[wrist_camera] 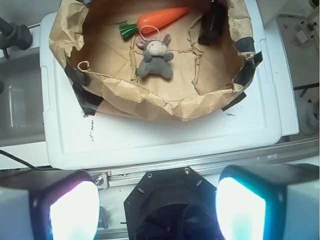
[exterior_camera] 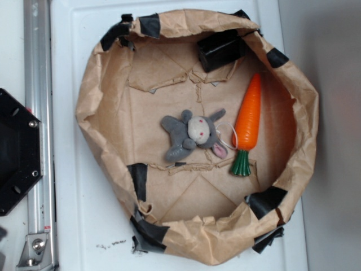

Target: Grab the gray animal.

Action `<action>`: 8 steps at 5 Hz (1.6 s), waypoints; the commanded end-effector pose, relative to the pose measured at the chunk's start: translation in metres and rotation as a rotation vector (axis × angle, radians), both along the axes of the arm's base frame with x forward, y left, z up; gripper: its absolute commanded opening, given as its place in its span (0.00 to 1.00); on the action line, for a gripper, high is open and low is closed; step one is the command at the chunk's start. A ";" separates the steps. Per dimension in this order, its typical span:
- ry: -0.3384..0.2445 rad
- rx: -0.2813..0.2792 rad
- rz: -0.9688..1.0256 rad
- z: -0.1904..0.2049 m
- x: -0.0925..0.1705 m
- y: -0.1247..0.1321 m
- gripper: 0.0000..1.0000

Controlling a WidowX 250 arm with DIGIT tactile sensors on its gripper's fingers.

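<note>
The gray animal (exterior_camera: 190,135) lies flat on the brown paper floor of a crumpled paper nest (exterior_camera: 107,62), limbs splayed, pale face up, a white loop by its ear. In the wrist view the gray animal (wrist_camera: 155,57) sits far ahead, near the top. My gripper (wrist_camera: 157,210) is open, its two bright pads wide apart at the bottom of the wrist view, hovering over the black robot base, well short of the nest. The gripper does not show in the exterior view.
An orange plastic carrot (exterior_camera: 248,121) with a green top lies just right of the animal. A black block (exterior_camera: 220,49) rests against the nest's far wall. The nest stands on a white tray (exterior_camera: 67,186). A metal rail (exterior_camera: 38,113) and black base (exterior_camera: 17,152) lie at the left.
</note>
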State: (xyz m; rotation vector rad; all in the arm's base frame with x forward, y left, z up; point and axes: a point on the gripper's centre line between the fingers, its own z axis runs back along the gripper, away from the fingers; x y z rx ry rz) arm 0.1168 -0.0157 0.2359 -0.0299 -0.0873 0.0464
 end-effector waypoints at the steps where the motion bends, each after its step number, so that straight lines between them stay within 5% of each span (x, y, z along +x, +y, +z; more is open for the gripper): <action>1: 0.000 0.000 0.000 0.000 0.000 0.000 1.00; 3: -0.120 -0.180 0.175 -0.054 0.069 -0.009 1.00; 5: -0.102 -0.075 0.202 -0.117 0.115 0.018 1.00; 6: -0.073 -0.079 0.173 -0.141 0.135 0.021 1.00; 8: -0.031 0.060 0.018 -0.219 0.131 -0.015 1.00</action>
